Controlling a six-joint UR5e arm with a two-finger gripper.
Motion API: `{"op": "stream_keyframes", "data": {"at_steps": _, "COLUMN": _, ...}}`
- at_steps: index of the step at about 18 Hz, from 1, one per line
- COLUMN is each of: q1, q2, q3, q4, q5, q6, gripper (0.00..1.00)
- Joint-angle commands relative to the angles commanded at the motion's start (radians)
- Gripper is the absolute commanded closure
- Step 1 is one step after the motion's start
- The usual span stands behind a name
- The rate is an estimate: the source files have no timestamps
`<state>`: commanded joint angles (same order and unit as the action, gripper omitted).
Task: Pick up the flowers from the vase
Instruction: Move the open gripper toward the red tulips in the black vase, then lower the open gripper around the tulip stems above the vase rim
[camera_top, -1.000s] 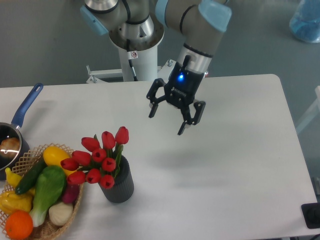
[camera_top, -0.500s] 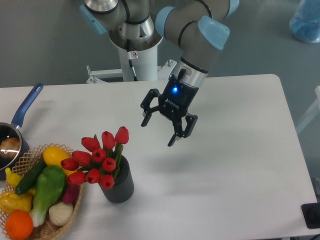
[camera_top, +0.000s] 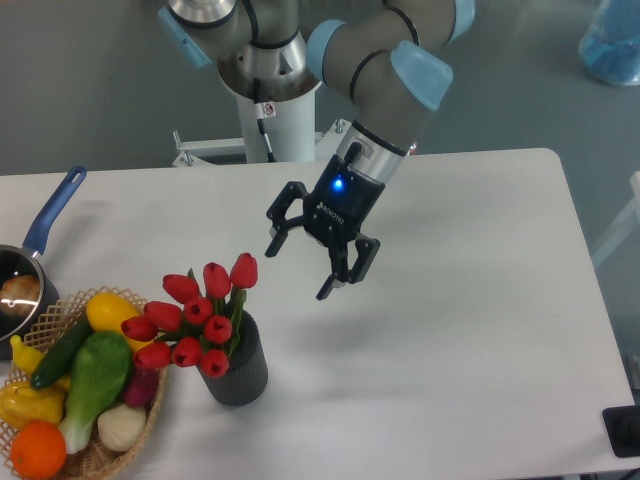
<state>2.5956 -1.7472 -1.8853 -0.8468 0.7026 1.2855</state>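
The flowers (camera_top: 196, 318), a bunch of red tulip buds on green stems, stand in the vase (camera_top: 239, 368), a small dark grey ribbed pot near the table's front left. My gripper (camera_top: 298, 270) hangs open above the table, up and to the right of the buds, with nothing between its fingers. One fingertip (camera_top: 272, 247) is close to the topmost bud but apart from it.
A wicker basket (camera_top: 142, 420) of colourful vegetables and fruit sits just left of the vase, touching the flowers' side. A blue-handled saucepan (camera_top: 45, 225) lies at the left edge. The arm's white base (camera_top: 270, 120) stands behind the table.
The gripper has moved left and slightly down toward the flowers, staying open. The flowers and vase have not moved.
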Motion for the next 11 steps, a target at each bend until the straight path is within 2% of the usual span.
{"op": "stream_keyframes", "data": {"at_steps": 7, "q1": -0.044, "q2": -0.029, "q3": -0.017, "q4": 0.002, "q5": -0.003, "q6": 0.029, "gripper": 0.0}}
{"op": "stream_keyframes", "data": {"at_steps": 11, "q1": -0.051, "q2": -0.043, "q3": -0.015, "q4": 0.023, "q5": -0.04, "q6": 0.029, "gripper": 0.0}}
